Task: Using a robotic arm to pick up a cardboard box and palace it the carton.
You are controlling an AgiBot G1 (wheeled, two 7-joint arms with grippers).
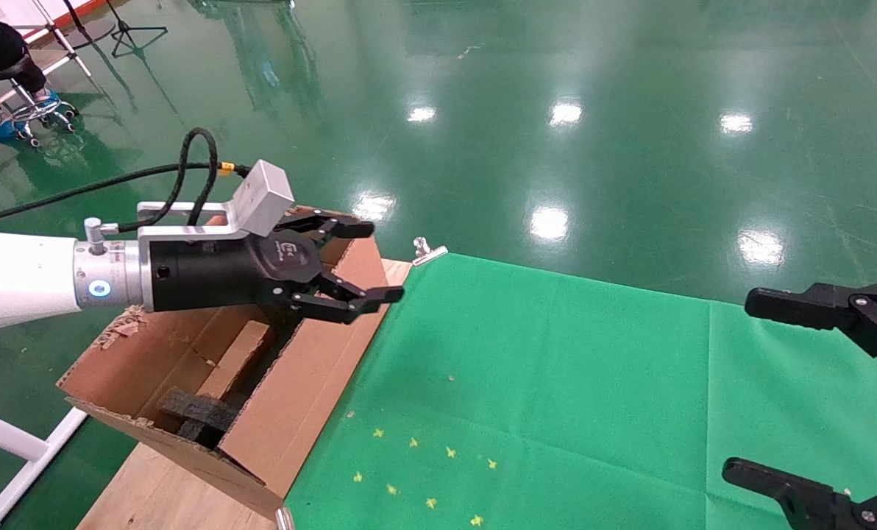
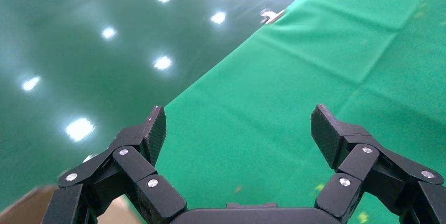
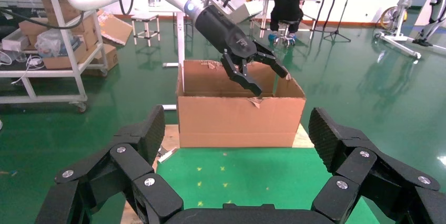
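Left gripper (image 1: pixel 372 261) spread wide, empty, above the carton (image 1: pixel 299 397). Cardboard box (image 1: pixel 236 358) lies inside, below it. Right gripper (image 3: pixel 236 153) parked, fingers apart.

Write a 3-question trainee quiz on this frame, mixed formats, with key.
1. True or false: the left hand is carrying the small cardboard box.
2. Multiple choice: the left hand is A) flat on the green cloth, B) above the carton, over its far end, C) on the floor.
3. Fill in: the right hand is over the green cloth's right side, fingers ____.

Key: 1 false: its fingers are spread with nothing between them, and a brown block lies inside the carton by the black foam. 2 B. 3 open.
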